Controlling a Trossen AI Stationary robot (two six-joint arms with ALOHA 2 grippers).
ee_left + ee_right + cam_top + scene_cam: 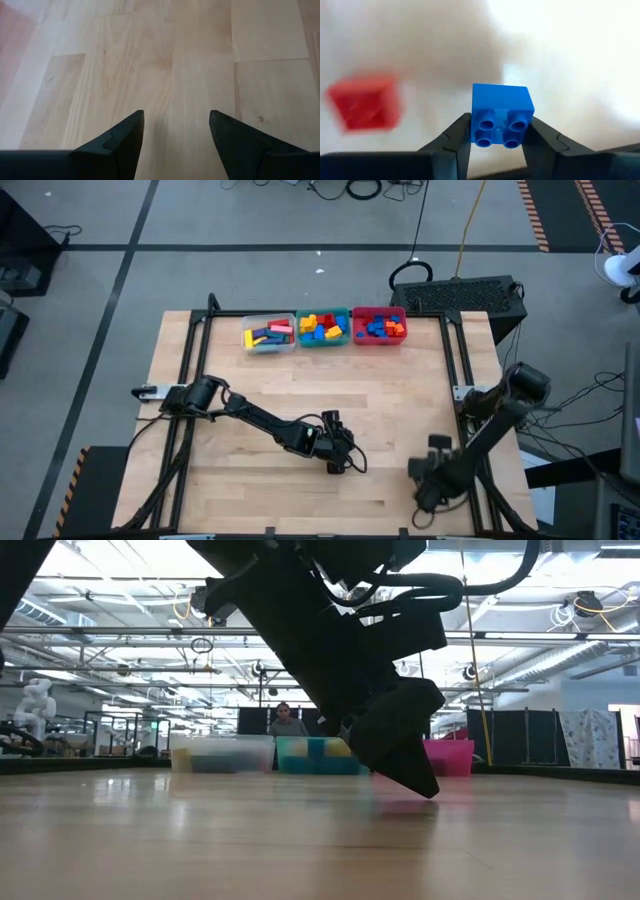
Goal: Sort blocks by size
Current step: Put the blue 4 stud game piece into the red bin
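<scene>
Several coloured blocks lie in three bins at the table's far edge: a clear bin (268, 332), a teal bin (323, 327) and a red bin (379, 325). My right gripper (425, 480) is near the table's near right corner, pointing steeply down, shut on a blue four-stud block (500, 112). A red block (362, 102) shows blurred on the table beside it. My left gripper (335, 455) stands open over bare wood at the table's middle, with nothing between its fingers (127, 137). My right gripper pinches the blue block by two opposite side walls (475, 131) between its two fingers (540, 137). The fingers come from above, pointing down. The studded top (497, 127) faces up toward the wrist. The block seems clear of the table.
The three bins stand side by side along the far edge. Black rails (190, 370) run along the table's left and right sides. Bare wood (380, 400) lies between the arms and the bins. A person sits in the room beyond the table (288, 720).
</scene>
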